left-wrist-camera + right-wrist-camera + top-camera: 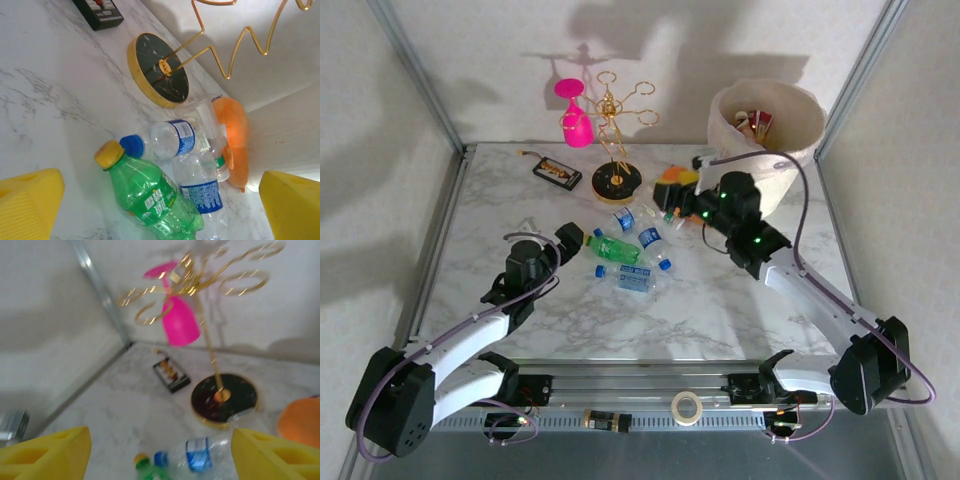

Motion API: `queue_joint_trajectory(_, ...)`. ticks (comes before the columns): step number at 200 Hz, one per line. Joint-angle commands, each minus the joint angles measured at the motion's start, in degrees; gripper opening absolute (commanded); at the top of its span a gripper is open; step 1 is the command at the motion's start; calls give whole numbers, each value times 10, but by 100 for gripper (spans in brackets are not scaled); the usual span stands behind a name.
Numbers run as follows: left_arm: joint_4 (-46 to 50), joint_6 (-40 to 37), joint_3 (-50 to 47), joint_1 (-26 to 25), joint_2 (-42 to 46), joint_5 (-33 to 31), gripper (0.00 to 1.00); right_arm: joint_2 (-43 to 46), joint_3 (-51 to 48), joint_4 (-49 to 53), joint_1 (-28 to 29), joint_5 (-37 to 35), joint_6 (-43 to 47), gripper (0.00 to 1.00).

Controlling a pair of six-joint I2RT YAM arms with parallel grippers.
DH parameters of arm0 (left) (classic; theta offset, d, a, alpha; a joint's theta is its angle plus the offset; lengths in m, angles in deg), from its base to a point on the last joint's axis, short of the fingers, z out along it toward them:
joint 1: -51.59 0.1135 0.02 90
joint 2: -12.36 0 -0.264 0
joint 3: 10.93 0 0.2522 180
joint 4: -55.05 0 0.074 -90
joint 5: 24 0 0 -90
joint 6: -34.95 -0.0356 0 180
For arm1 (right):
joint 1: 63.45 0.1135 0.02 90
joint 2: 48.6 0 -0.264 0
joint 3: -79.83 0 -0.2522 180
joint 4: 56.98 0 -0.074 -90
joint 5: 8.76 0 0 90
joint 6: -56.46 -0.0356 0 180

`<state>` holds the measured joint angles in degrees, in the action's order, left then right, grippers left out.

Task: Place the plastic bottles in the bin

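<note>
The left tool [570, 239] hung with its yellow fingers [30, 202] spread wide, holding nothing. Between them the green bottle [152, 197] lay flat on the worktop [55, 115]. Its yellow cap pointed toward one finger, and its long axis slanted across the gap toward the other. Two clear bottles [172, 137] touched it on the far side. Closing along that slant would likely squeeze it endwise, so it might slip, roll or drag a neighbour. The right tool [160, 455], likewise open and empty, hovered near the same cluster, with the bin [790, 135] just behind it.
</note>
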<state>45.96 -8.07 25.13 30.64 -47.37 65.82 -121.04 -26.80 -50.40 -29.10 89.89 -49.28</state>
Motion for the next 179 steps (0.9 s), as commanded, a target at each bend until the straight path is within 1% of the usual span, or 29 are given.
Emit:
queue_joint_trajectory(1,10,11,8,17,9,-4,99,-23,0,62,37,2,40,74)
queue_joint_trajectory(12,9,21,3,26,11,-7,100,-43,8,109,52,-1,61,74)
queue_joint_trajectory(21,9,31,0,35,12,-8,99,-62,17,147,78,-10,73,74)
queue_joint_trajectory(48,0,50,-9,57,14,-7,100,-125,44,236,121,-34,101,76)
queue_joint_trajectory(87,-4,53,-14,64,13,-3,100,-230,110,332,171,-83,147,76)
queue_joint_trajectory(130,-6,59,-32,71,25,1,100,-316,187,394,201,-150,179,79)
queue_joint_trajectory(179,-3,58,-44,81,47,0,100,-372,221,408,206,-197,201,87)
